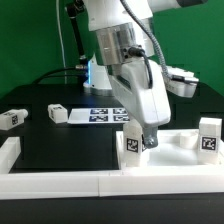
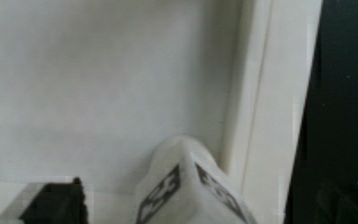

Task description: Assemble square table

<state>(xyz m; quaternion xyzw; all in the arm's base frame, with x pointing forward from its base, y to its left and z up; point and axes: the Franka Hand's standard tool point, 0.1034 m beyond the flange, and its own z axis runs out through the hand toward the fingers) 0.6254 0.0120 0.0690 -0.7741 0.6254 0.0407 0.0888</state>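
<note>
Two short white blocky tagged legs [image 1: 131,143] [image 1: 208,138] stand upright on the white plastic rimmed square slab [image 1: 176,158], the end effector [image 1: 146,140] spread wide astride one, gripping nothing.

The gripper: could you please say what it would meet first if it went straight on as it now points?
Probably the square table's slab: the gripper points down, the leg between its open jaws; depth is unclear.

No words or numbers can be read. Only black-and-white square tags [image 1: 131,146] show, on the white legs [image 1: 208,126] and on the marker board [image 1: 100,115].
</note>
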